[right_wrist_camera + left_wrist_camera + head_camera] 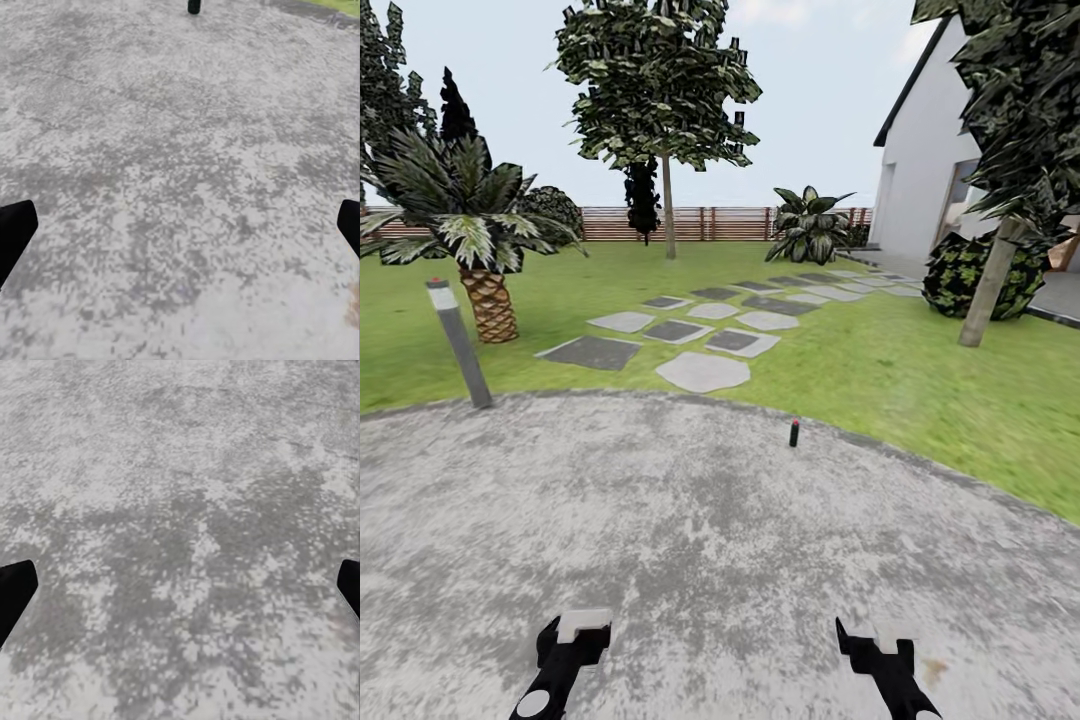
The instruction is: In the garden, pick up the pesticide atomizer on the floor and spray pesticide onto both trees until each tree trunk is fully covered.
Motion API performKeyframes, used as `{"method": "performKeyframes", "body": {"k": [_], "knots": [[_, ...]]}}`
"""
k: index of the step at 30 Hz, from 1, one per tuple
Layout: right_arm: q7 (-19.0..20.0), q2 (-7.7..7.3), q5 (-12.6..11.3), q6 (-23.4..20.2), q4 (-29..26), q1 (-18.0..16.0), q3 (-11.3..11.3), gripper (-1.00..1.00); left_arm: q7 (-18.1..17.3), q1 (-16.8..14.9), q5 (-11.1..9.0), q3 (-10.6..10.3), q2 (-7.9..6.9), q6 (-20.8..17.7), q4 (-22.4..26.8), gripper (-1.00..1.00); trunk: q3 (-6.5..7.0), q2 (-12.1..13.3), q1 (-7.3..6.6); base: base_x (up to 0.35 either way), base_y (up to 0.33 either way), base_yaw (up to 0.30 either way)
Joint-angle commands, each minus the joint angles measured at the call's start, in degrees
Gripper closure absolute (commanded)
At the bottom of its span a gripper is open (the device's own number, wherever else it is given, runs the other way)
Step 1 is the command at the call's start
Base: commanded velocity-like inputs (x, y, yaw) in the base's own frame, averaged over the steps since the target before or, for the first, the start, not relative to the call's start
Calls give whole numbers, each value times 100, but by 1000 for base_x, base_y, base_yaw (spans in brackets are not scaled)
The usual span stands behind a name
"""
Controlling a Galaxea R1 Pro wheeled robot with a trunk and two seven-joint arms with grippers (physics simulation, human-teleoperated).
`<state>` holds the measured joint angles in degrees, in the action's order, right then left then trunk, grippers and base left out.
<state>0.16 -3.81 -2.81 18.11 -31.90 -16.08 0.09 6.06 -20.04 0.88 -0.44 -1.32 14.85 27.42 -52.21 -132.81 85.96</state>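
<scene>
The pesticide atomizer (794,432), a small dark bottle with a red top, stands upright on the grey paved patio (660,530) near its far edge, well ahead of both grippers. Its base also appears in the right wrist view (193,6). Two trees rise from the lawn: one at centre back with its trunk (669,215), one at the right with a leaning trunk (988,290). My left gripper (572,640) (180,592) and right gripper (872,648) (180,232) hang low over the paving, both open and empty.
A short palm (488,300) and a grey bollard light (460,345) stand at the left. Stepping stones (700,330) cross the lawn toward a white house (930,170). A round shrub (958,275), a leafy plant (807,228) and the wooden fence (710,222) lie beyond.
</scene>
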Motion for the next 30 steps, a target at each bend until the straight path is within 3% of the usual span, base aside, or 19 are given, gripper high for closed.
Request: {"method": "performKeyframes", "body": {"k": [1, 17, 30], "knots": [[0, 1, 0, 0, 0, 0, 0, -100, 0, 0, 0, 0, 0, 0, 0, -100, 0, 0, 0, 339, 0, 0], [-7, -1, 0, 0, 0, 0, 0, -100, 0, 0, 1, 0, 0, 0, 0, -100, 0, 0, 0, 339, -23, -11], [-7, 0, 0, 0, 0, 0, 0, -100, 0, 0, 0, 0, 0, -8, 0, -100, 0, 0, 0, 335, -91, -217]]}}
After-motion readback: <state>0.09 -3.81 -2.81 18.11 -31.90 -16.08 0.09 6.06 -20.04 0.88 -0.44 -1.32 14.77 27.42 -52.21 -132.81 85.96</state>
